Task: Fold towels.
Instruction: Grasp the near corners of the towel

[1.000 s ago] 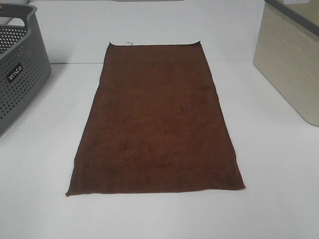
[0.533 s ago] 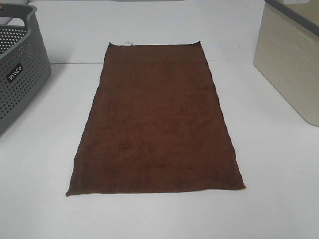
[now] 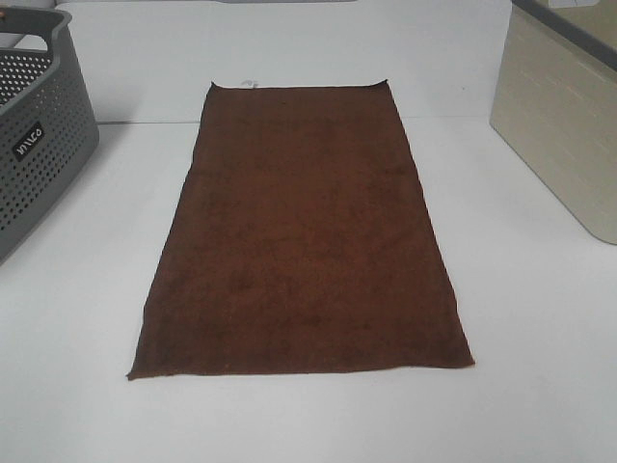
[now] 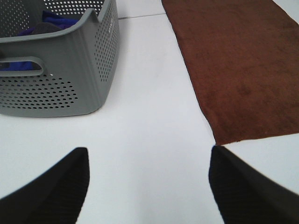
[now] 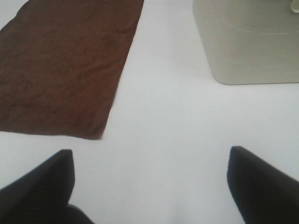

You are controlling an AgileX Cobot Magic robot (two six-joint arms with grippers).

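Note:
The dark reddish-brown towel (image 3: 301, 231) lies spread flat on the white table, long side running away from me, with a small white tag (image 3: 248, 82) on its far short edge. It also shows in the left wrist view (image 4: 238, 65) and in the right wrist view (image 5: 65, 60). My left gripper (image 4: 147, 186) is open and empty above the bare table, short of the towel's near left corner. My right gripper (image 5: 149, 186) is open and empty above the bare table, short of the near right corner. Neither gripper shows in the exterior high view.
A grey perforated basket (image 3: 39, 145) stands at the left; the left wrist view shows blue cloth (image 4: 51, 23) inside it. A beige bin (image 3: 564, 125) stands at the right and shows in the right wrist view (image 5: 247, 39). White table (image 3: 540, 318) surrounds the towel.

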